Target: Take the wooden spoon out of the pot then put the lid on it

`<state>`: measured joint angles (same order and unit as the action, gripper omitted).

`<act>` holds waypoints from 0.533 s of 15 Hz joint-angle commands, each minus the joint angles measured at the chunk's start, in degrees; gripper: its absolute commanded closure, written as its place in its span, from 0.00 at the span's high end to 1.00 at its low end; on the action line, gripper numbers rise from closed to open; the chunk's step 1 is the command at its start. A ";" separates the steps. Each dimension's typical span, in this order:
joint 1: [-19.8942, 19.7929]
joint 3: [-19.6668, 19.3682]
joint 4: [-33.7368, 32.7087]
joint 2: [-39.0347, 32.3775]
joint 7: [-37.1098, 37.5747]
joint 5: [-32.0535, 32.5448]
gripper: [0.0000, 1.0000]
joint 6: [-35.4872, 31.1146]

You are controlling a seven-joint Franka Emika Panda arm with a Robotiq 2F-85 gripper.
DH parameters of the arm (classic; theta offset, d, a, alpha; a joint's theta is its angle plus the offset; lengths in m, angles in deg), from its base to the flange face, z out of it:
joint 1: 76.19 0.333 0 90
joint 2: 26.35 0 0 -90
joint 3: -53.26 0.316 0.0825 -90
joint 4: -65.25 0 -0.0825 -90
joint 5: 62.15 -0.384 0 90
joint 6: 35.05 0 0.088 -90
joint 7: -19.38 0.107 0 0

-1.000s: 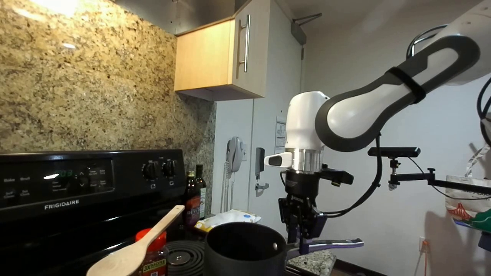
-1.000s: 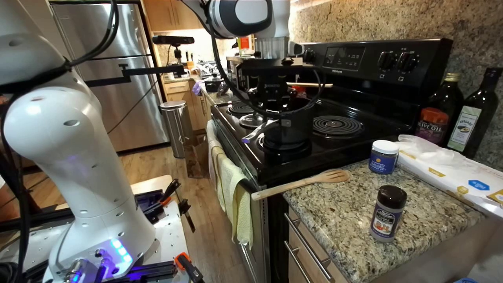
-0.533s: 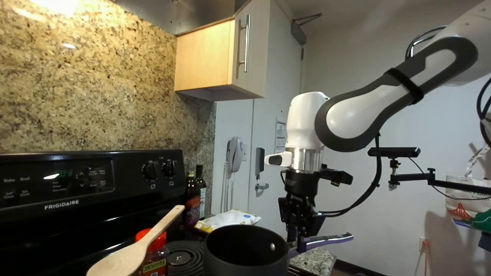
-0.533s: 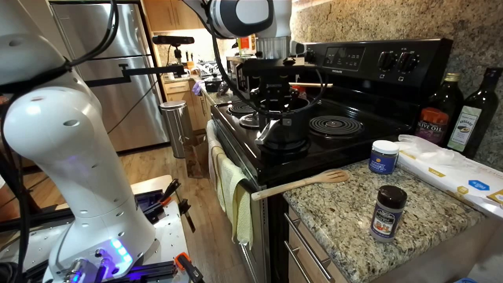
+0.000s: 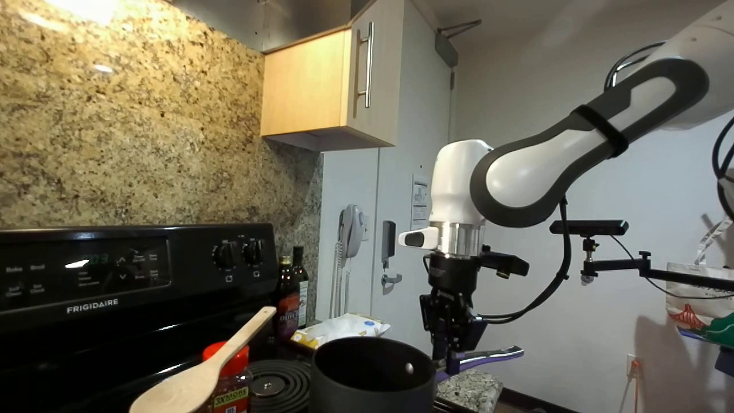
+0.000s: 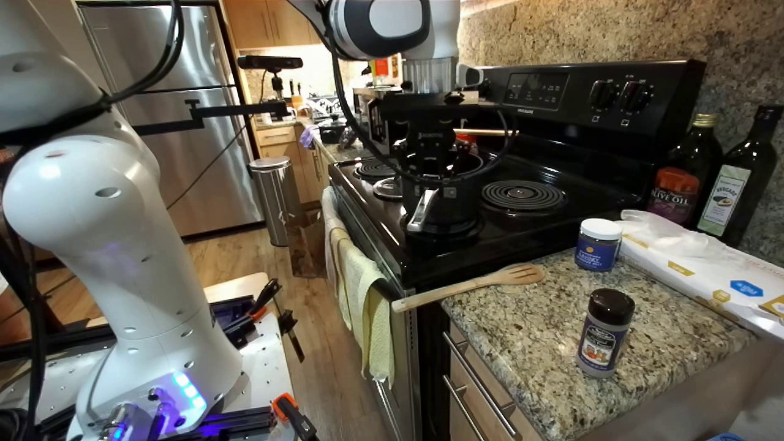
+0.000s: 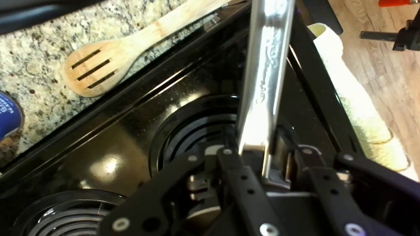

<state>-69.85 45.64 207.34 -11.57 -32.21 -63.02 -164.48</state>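
Pinching the pot handle point(image 7: 267, 65), the gripper point(image 7: 257, 132) partly hides it; an exterior view crops the pot point(image 5: 373, 398).

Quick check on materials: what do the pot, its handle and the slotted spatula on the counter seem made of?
Pot: probably metal, matte dark coating; dull charcoal surface.
Handle: polished metal, perhaps steel; bright silvery glare.
Slotted spatula: wood or bamboo, apparently low-gloss; tan colour, brownish streaks.
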 commanded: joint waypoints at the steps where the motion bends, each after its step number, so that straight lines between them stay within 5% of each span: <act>1: -1.66 -0.11 1.58 1.17 -2.11 -1.49 0.15 -1.07; 8: -2.62 0.09 1.77 1.98 -0.48 0.21 0.13 -0.92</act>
<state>-70.91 45.05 207.79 -11.29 -32.21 -63.03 -164.47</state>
